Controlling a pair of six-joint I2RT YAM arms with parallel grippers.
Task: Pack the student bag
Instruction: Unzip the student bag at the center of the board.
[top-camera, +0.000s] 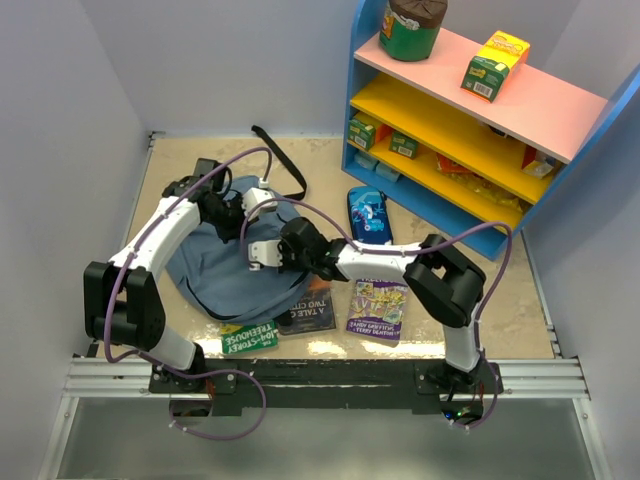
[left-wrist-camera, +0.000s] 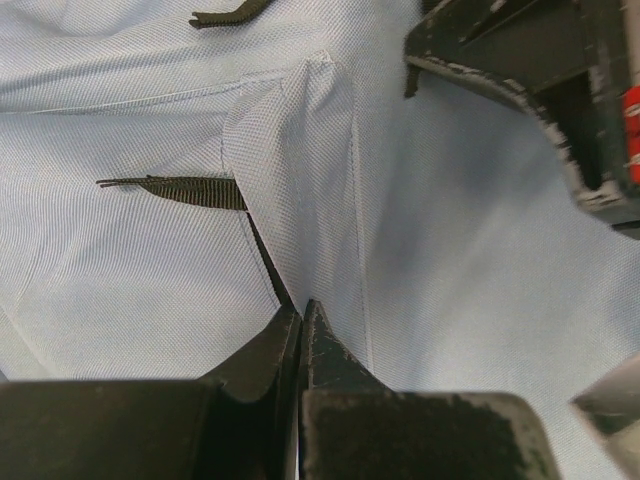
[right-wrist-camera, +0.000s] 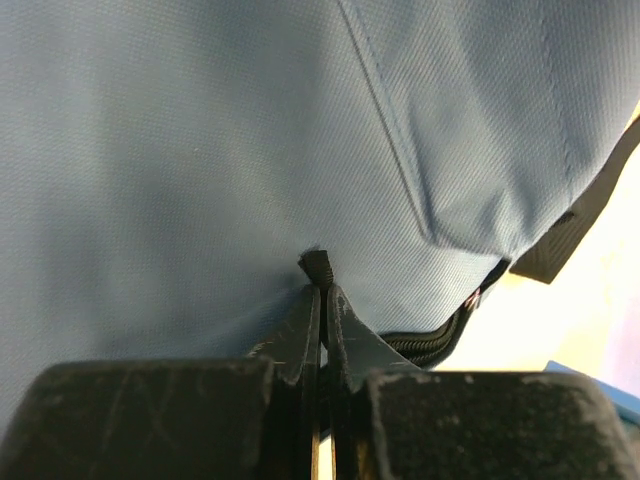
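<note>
The student bag (top-camera: 215, 270), a soft slate-blue backpack, lies on the table between both arms. My left gripper (top-camera: 262, 208) is at its upper right part. In the left wrist view this gripper (left-wrist-camera: 301, 308) is shut, pinching a raised fold of the bag's fabric (left-wrist-camera: 300, 150). My right gripper (top-camera: 258, 258) reaches in from the right. In the right wrist view it (right-wrist-camera: 320, 285) is shut on a small black zipper tab (right-wrist-camera: 316, 263) at the bag's edge, with the black zipper (right-wrist-camera: 430, 345) running just to its right. The bag's inside is hidden.
Three books lie along the bag's near side: a green one (top-camera: 248, 336), a dark one (top-camera: 310, 306) and a purple one (top-camera: 378, 308). A dark-blue pencil case (top-camera: 368, 215) lies further back. A black strap (top-camera: 280, 160) trails behind the bag. A coloured shelf (top-camera: 470, 130) stands at the back right.
</note>
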